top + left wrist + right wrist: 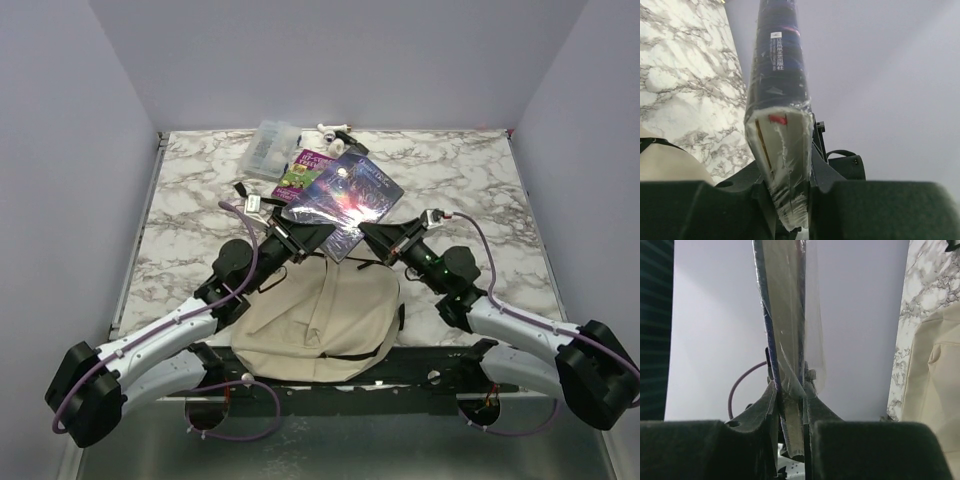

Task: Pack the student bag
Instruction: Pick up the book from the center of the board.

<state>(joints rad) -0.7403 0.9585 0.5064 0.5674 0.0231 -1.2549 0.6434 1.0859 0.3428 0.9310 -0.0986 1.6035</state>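
The left gripper (303,237) and right gripper (383,237) each pinch one edge of the plastic-wrapped blue book (345,195), holding it off the desk. The student bag (315,320) lies at the near edge, between the arm bases. A purple book (298,172) and a clear box (272,147) sit near the far edge.

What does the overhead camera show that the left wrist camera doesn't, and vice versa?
Only overhead: both arms, the whole student bag, a purple book and a clear box at the far side. Only the left wrist: page edges and a white printed label on the blue book, close up under plastic wrap. Both: that book clamped in the jaws, the marble table, and beige bag fabric.
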